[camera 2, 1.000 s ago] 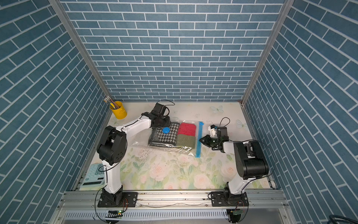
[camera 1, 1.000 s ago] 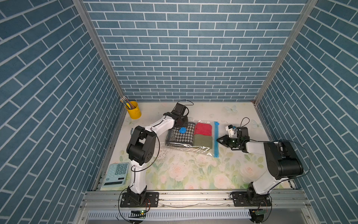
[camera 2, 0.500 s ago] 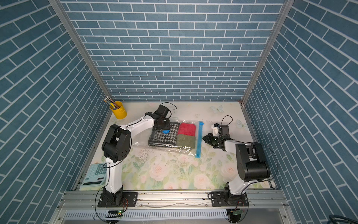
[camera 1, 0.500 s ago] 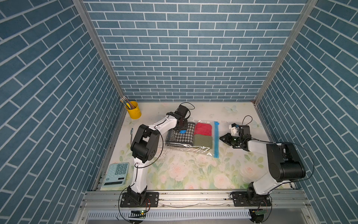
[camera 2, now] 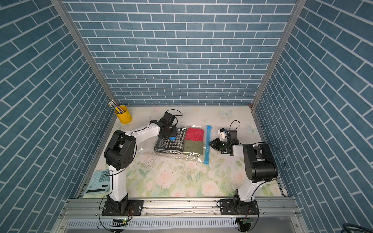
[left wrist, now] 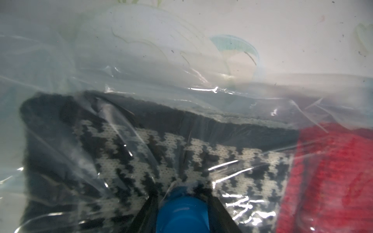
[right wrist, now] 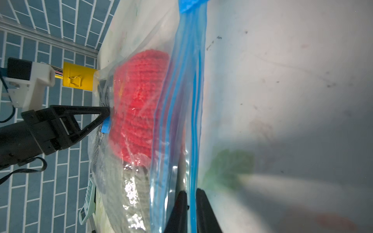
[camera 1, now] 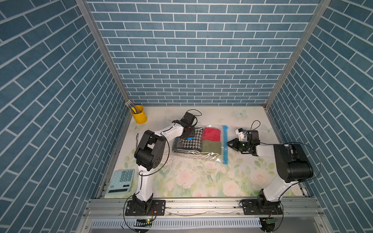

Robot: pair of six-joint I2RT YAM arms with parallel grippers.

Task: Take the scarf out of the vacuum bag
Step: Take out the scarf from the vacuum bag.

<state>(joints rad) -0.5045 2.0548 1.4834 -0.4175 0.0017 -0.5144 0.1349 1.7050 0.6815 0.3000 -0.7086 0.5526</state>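
Shifted within the last second: left gripper point(camera 1: 189, 136), a moment ago standing past the far edge of the large clear rectangular plastic vacuum bag point(camera 1: 210, 156) with the round blue valve cap point(left wrist: 182, 213) in plain sight, now down on that cap at the centre of a top view. Little change on the other side: right gripper point(camera 1: 229, 143) at the long light-blue zip strip point(camera 1: 225, 133) right of centre then and now, only the arm behind it folded differently. Meaning for the task, as a judgement: bag anchored only at the valve cap and not visibly opened, so at the hold-and-unzip stage, nothing drawn out yet. Jaws of the left: part-open, set around the valve cap and gripping it, low in the left wrist view, with the plastic creased up toward it. Jaws of the right: narrow, with the zip strip running through a slim gap at the bottom of the right wrist view — not yet closed on the bag's edge, by the look of it. Large folded black-and-white houndstooth knit scarf point(camera 1: 189, 143): inside the bag, at the end away from the zip strip, directly beneath the valve cap. Small plain red knit piece point(camera 1: 211, 134) and small plain olive-green knit piece point(camera 1: 211, 146) lying between scarf and strip — likely in the way of any pull toward the opening.
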